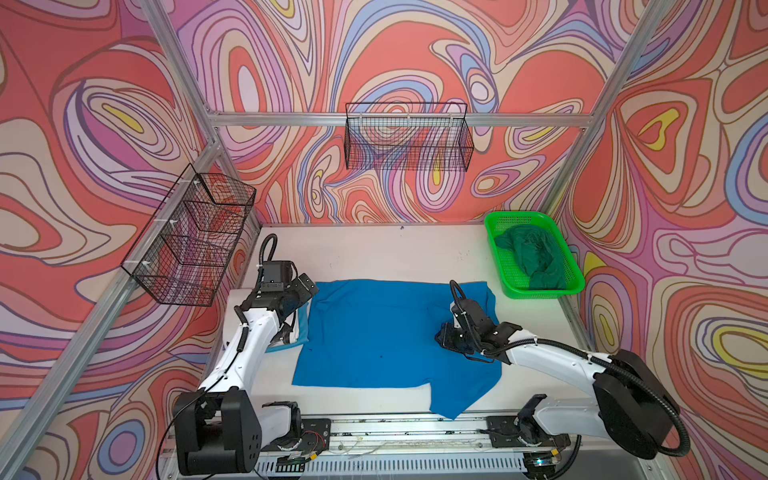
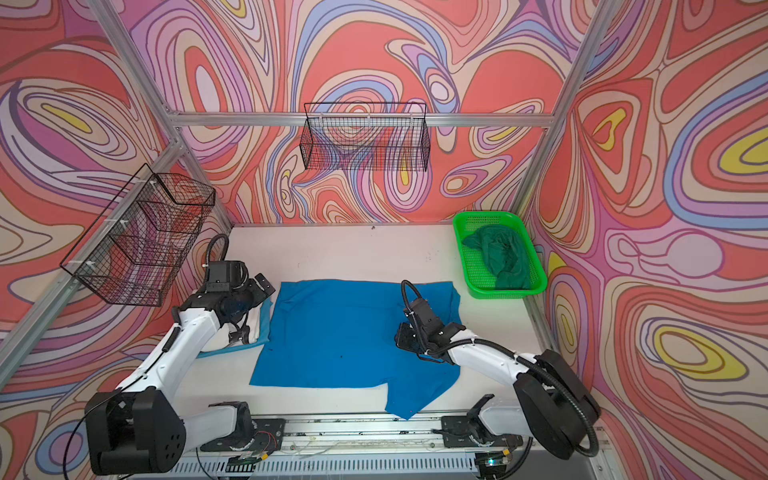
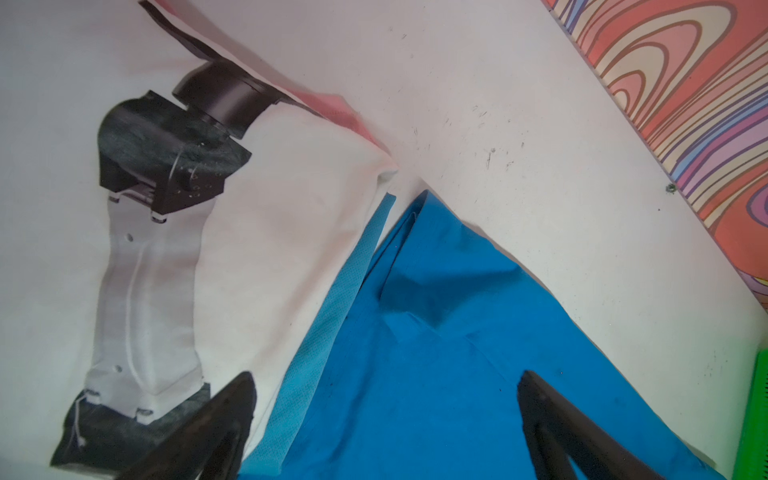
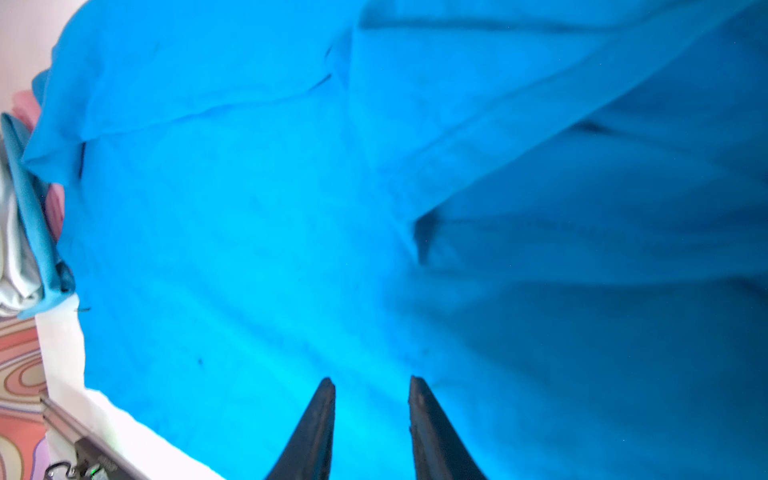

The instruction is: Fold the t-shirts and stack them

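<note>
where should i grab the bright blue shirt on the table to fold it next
Grip the bright blue t-shirt by the flap that juts past its straight near hem, on the right. The flap lies flat on the table with its edges free, so a pinch at its tip should lift only that part. Probably come from the right with the right end effector, which hangs open over the shirt's right side.

Bright blue t-shirt (image 4: pixel 249 208) seen past the right gripper (image 4: pixel 372 384).
The frame is nearly filled by the creased cloth; the dark jaws are seen slightly parted against it, and a folded lighter blue shirt (image 4: pixel 33 208) is glimpsed at its edge.
</note>
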Available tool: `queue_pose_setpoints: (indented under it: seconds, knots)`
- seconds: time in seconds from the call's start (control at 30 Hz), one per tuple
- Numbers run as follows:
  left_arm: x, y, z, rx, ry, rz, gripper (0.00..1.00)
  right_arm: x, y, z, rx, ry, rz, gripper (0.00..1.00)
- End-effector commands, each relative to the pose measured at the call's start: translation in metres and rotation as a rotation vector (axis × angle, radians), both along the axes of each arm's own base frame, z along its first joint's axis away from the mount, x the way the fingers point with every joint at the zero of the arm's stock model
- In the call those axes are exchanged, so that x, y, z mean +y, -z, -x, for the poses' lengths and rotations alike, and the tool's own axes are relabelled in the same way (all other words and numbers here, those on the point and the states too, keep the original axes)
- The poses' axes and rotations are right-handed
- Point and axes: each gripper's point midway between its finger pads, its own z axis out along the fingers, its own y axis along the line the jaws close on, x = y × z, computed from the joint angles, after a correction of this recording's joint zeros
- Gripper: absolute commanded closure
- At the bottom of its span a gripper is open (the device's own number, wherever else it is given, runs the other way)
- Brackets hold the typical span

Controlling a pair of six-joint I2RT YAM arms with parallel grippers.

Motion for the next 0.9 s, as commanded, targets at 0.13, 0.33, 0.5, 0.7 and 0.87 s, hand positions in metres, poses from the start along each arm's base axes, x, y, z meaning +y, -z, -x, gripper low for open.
queue_pose_setpoints:
  seconds: [0.13, 0.33, 0.5, 0.7, 0.87]
  knots:
    - [-0.003, 0.007, 0.002, 0.035, 0.008, 0.032, 0.00, -0.040, -0.074, -0.047, -0.192, 0.121, 0.159, 0.53]
    - [-0.005, 0.008, 0.003, 0.042, 0.018, 0.036, 0.00, -0.063, -0.051, -0.102, -0.134, 0.129, 0.212, 0.55]
    - [-0.006, 0.008, 0.003, 0.038, 0.023, 0.043, 0.00, -0.080, -0.015, -0.128, -0.081, 0.140, 0.227, 0.57]
    - [-0.012, 0.010, 0.001, 0.037, 0.037, 0.071, 0.00, -0.084, 0.014, -0.124, -0.007, 0.093, 0.247, 0.61]
    - [-0.012, 0.009, 0.001, 0.035, 0.037, 0.076, 0.00, -0.071, 0.023, -0.100, 0.030, 0.060, 0.143, 0.65]
